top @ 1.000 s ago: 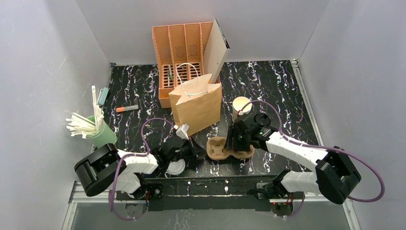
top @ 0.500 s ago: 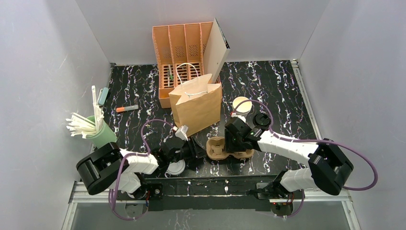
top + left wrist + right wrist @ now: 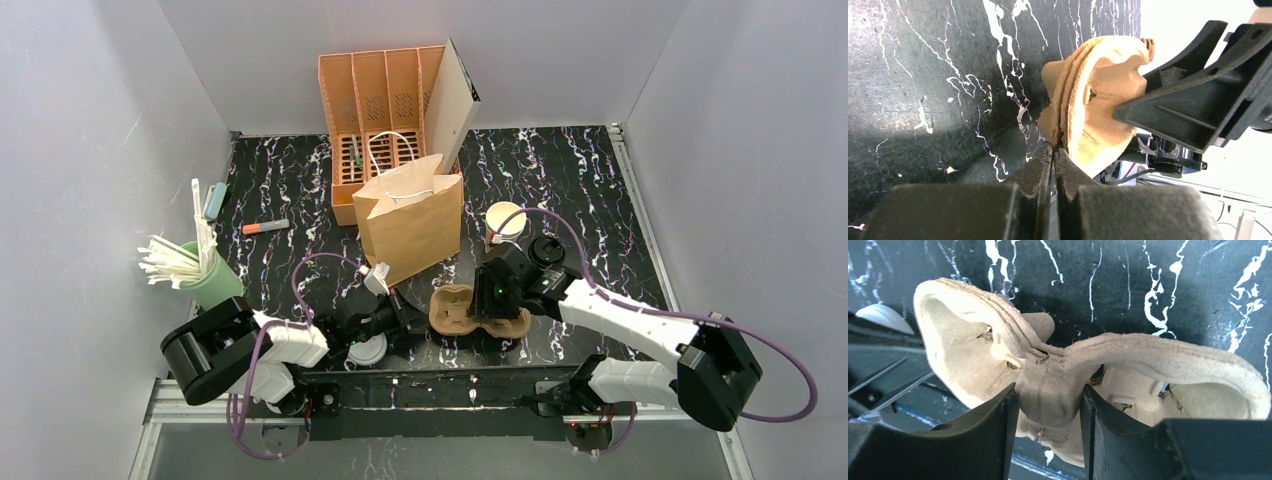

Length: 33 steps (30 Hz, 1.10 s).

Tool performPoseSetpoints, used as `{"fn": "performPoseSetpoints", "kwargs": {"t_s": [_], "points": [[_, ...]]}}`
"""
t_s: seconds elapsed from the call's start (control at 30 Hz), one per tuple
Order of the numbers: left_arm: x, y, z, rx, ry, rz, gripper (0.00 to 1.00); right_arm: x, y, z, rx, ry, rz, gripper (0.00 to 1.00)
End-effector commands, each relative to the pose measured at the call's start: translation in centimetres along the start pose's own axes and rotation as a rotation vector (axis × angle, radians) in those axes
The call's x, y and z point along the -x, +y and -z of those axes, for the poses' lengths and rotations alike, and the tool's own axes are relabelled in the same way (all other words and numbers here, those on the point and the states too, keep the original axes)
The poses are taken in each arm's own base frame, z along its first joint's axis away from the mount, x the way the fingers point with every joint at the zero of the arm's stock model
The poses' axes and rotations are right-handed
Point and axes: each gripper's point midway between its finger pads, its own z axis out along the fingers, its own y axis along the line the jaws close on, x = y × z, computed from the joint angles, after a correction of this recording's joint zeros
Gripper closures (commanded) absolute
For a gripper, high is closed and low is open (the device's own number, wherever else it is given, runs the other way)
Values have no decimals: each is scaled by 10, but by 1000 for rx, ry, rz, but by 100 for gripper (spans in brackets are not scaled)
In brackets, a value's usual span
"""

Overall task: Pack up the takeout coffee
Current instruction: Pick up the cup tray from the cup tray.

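Black marbled worktop (image 3: 590, 180) carries the white cup (image 3: 505, 219), upright and uncovered, just right of a paper bag (image 3: 410, 225). Its black lid (image 3: 548, 250) lies near it. Closer in, the right fingers (image 3: 993, 430) pinch the middle ridge of a pulp carrier (image 3: 1158, 365). The left fingers (image 3: 1040, 165) are pressed together, their tips touching the carrier's rim.

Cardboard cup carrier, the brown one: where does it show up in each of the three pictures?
Top external: the cup carrier lies low centre, below and right of the paper bag, between both arms.
Left wrist: centre, seen edge-on, its rim pinched by the left gripper.
Right wrist: across the middle, its central post clamped by the right gripper.
Shared landmark: the black, white-veined tabletop beneath it.
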Motion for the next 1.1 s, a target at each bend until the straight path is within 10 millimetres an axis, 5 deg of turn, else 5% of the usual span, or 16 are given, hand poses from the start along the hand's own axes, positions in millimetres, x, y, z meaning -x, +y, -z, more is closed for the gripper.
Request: {"fn": "performPoseSetpoints", "kwargs": {"t_s": [0.0, 0.3, 0.43, 0.67, 0.77, 0.87, 1.07], "points": [[3, 32, 4, 131, -25, -23, 100, 13, 48, 34, 243, -16, -61, 68], [17, 23, 9, 141, -70, -74, 100, 23, 40, 44, 305, -18, -124, 70], [19, 16, 10, 130, -70, -91, 100, 23, 26, 37, 230, -24, -76, 37], [23, 8, 6, 141, -56, -113, 100, 32, 17, 43, 154, -68, 82, 22], [24, 3, 7, 131, -54, -109, 100, 36, 34, 54, 241, -107, 207, 24], [25, -6, 7, 112, -54, -104, 100, 26, 66, 59, 347, -118, 380, 36], [32, -20, 9, 90, -67, -94, 100, 4, 112, 41, 416, -170, 674, 43]]}}
